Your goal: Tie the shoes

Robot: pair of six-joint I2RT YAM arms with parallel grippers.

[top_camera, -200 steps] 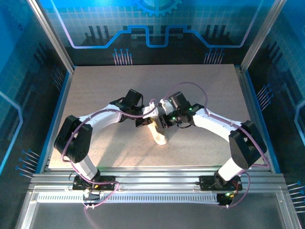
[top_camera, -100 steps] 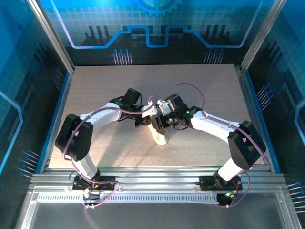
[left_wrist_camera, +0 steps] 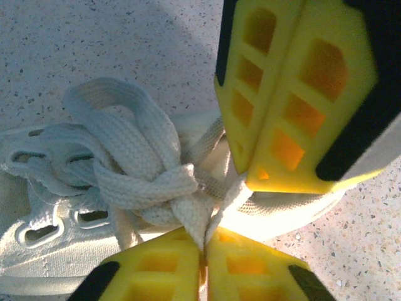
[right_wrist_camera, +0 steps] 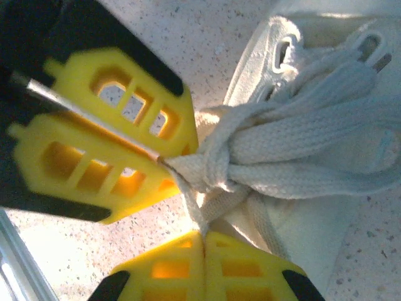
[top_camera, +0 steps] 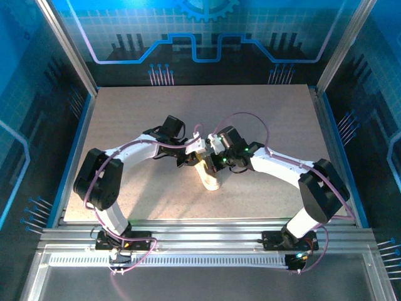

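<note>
Left gripper [left_wrist_camera: 203, 243] and right gripper [right_wrist_camera: 202, 237] meet nose to nose over a small white sneaker [top_camera: 211, 178], which lies on the speckled table [top_camera: 269, 119] between the two arms. Each gripper has its yellow fingers [left_wrist_camera: 156, 271] pressed together on a thin strand of the flat white laces [left_wrist_camera: 141, 141], just beside the knot [left_wrist_camera: 160, 187].

The wrist cameras show the laces as woven cotton-like tape, soft and limp, heaped in loose loops over the tongue and cinched into a lumpy crossing above the metal-rimmed eyelets [right_wrist_camera: 285, 49]. The sneaker's upper looks like thin canvas or soft leather, pale and slightly creased. The fingers, by contrast, are hard moulded plastic with open ribbed windows and black backing.

The sneaker appears light enough to slide or tip if either strand is drawn hard, so opposing pulls would need to balance. The laces seem to have a coarse weave that should hold under a pinch, yet they will fold and twist freely rather than keep a shape. The best hold looks to be close to the knot, flat across the tape's width, where there is little slack to flop. Whether the knot is a finished bow or only a first crossing cannot be told from these views.
</note>
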